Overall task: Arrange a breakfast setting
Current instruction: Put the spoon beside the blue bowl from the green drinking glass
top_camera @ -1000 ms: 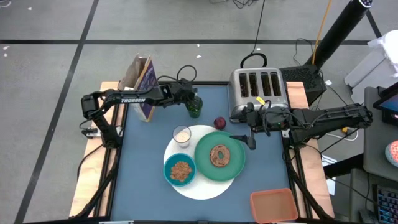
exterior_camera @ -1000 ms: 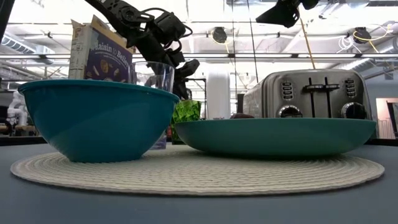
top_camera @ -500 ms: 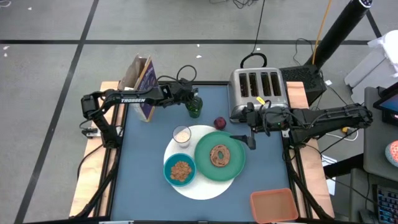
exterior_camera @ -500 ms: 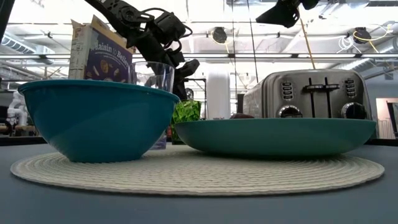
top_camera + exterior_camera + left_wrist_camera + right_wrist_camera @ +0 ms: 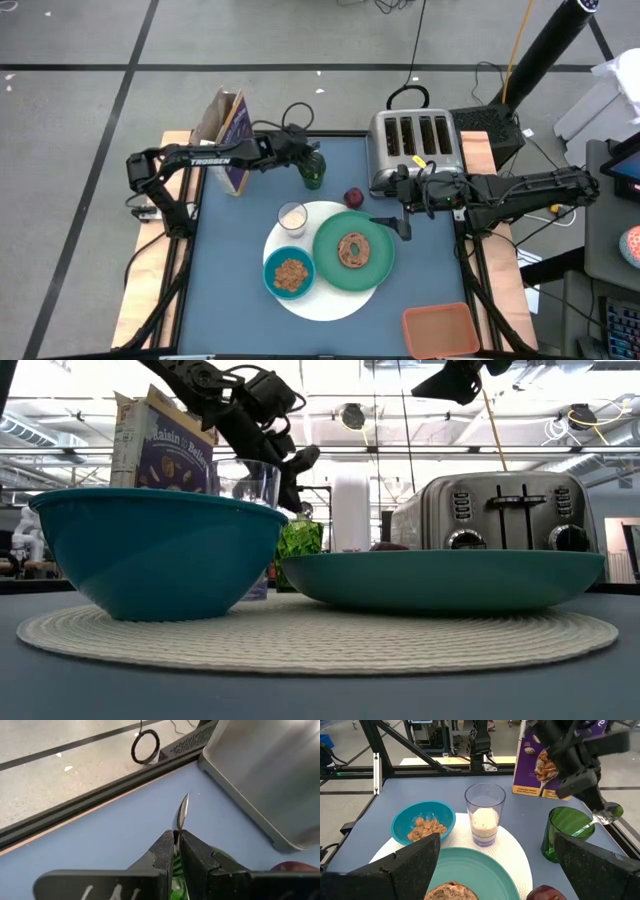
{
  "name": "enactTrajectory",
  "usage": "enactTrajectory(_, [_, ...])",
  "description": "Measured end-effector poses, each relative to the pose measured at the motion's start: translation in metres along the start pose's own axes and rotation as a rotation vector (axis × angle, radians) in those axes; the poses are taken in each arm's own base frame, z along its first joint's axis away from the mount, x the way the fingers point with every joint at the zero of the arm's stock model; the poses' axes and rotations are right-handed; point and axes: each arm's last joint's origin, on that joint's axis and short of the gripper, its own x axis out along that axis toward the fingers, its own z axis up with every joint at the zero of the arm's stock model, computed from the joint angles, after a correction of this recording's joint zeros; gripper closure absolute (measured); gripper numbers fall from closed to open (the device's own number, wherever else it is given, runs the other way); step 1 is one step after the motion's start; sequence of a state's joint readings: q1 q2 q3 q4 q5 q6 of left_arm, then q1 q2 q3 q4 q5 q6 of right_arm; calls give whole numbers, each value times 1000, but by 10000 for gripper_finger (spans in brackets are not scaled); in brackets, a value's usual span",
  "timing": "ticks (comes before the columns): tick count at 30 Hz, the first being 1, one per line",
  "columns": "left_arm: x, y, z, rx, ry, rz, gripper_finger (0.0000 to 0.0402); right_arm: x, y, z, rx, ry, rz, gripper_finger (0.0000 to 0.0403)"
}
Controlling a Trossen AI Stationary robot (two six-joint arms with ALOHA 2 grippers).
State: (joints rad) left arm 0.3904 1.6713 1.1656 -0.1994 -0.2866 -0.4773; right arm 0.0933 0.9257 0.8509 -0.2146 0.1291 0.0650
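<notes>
My left gripper [image 5: 310,160] is shut on a spoon [image 5: 607,814] above the green cup [image 5: 314,174], which stands on the table by the purple cereal box [image 5: 232,140]. The white round mat [image 5: 345,300] carries a green plate [image 5: 325,245] with a bagel [image 5: 353,249], a teal bowl [image 5: 270,270] of cereal and a small clear glass [image 5: 292,217]. A dark-red fruit [image 5: 354,197] lies on the table beside the mat. My right gripper [image 5: 404,228] is open and empty above the plate's right edge. My left gripper pinches the spoon between its two shut fingers [image 5: 192,851], on the handle just behind the spoon's bowl [image 5: 182,810], which sticks out past the fingertips. The fingers slant down from the table's left. The handle [image 5: 582,830] slants down into the green cup.
A silver four-slot toaster [image 5: 415,145] stands at the far right, close to the fruit and my right arm. An orange-pink tray [image 5: 440,330] sits at the near right corner. Bare blue table shows at the left and the near left.
My left gripper has risen a little above the green cup, now shut on the spoon. My right arm has kept still.
</notes>
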Motion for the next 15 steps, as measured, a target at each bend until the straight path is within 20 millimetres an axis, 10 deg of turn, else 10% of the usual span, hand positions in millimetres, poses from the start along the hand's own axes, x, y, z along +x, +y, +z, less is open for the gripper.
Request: enactTrajectory(15, [-5,1,2,1,-1,-1,367,0,0,0,1,0,0,23])
